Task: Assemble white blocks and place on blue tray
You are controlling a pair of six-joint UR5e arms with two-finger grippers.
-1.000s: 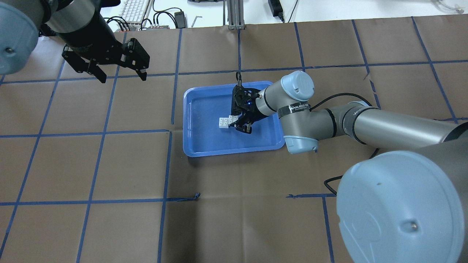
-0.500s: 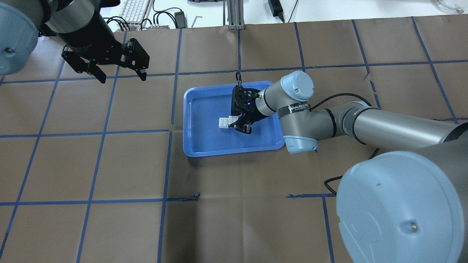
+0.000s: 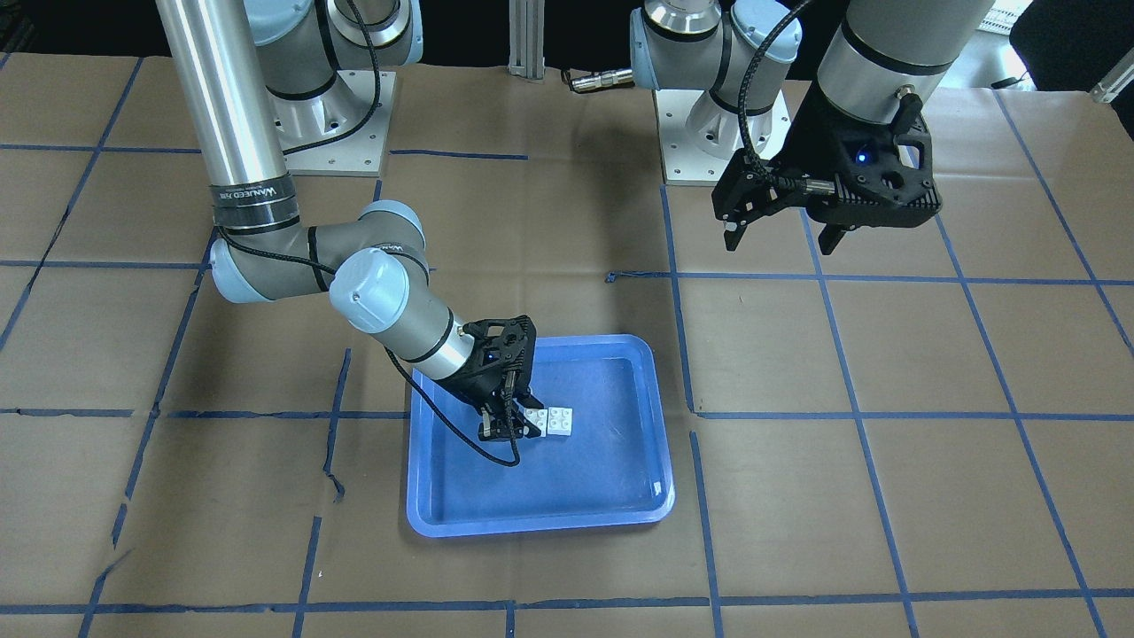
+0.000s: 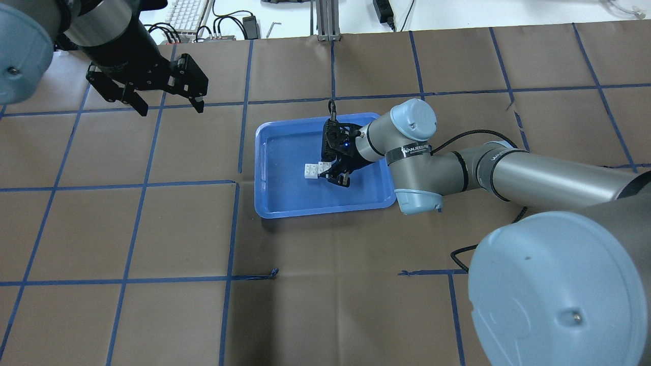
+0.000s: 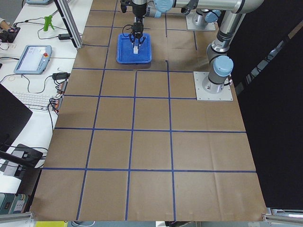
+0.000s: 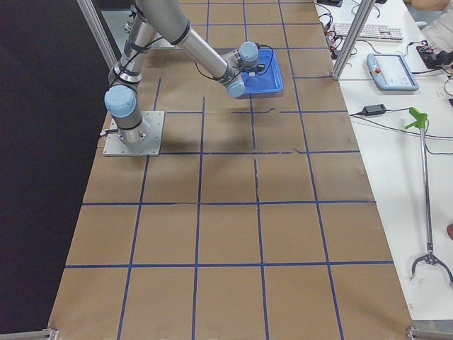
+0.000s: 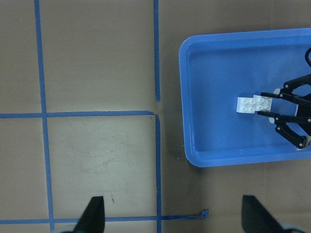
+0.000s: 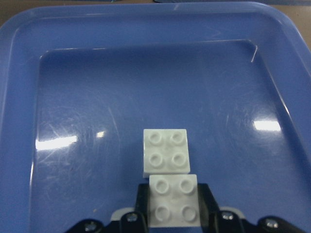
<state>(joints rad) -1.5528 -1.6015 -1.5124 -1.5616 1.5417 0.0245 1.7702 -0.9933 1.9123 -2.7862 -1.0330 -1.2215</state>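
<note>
While the right gripper [image 3: 512, 431] is reaching down into the blue tray [image 3: 540, 524], the front-facing view is showing the white blocks [image 3: 549, 419] lying on the tray floor right at its fingertips. The left gripper [image 3: 780, 241] is hovering over the table [image 3: 886, 354] with its jaws spread, well apart from the tray. Overhead view: the blocks are sitting near the tray's middle, on the side of the right gripper that is facing the left gripper; the right gripper is by far the nearer one. Side views: too small for judging the grip. Left wrist view: the pair is forming a short row whose long axis is running straight out along the right gripper's reach. Right wrist view: the fingers [image 8: 142, 199] are clamping the nearer white block [image 8: 173, 200] by its sides, and the farther white block [image 8: 165, 150] is touching it directly ahead; whether the two are locked together cannot be told.
</note>
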